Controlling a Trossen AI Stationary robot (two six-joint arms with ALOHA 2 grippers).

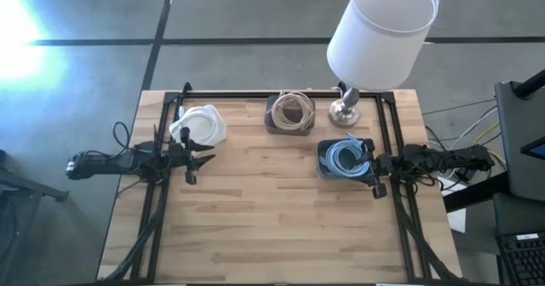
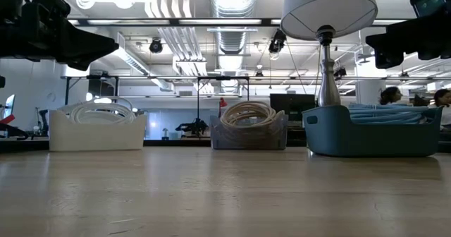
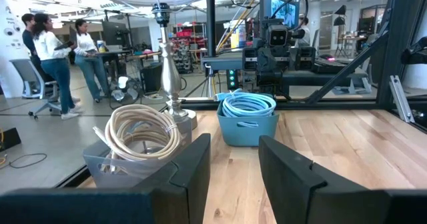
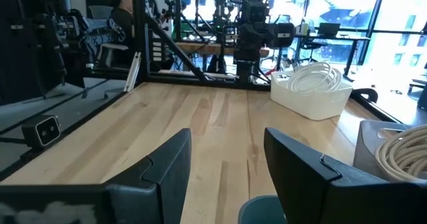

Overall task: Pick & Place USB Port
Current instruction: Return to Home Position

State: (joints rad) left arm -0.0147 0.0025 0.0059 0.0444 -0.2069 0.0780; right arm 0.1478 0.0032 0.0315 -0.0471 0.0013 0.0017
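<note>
Wooden bench [image 1: 272, 226] with three bins, each holding a coiled cable. The white cable [image 1: 200, 122] in its white bin [image 2: 99, 135] sits just beside the left hand [image 3: 233, 147]. The blue cable [image 1: 347, 156] in the blue bin [image 2: 373, 138] is just beside the right hand [image 4: 227, 137]. The brown cable [image 1: 291, 109] in a dark bin [image 2: 248, 140] lies beyond both. Both hands hang partly open, empty. No loose cable seems left; sorting looks finished.

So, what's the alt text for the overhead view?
A wooden table holds three cable-filled bins: a white bin left, a dark bin middle, a blue bin right beside a white lamp. The left gripper and right gripper hover open and empty at its sides.
</note>
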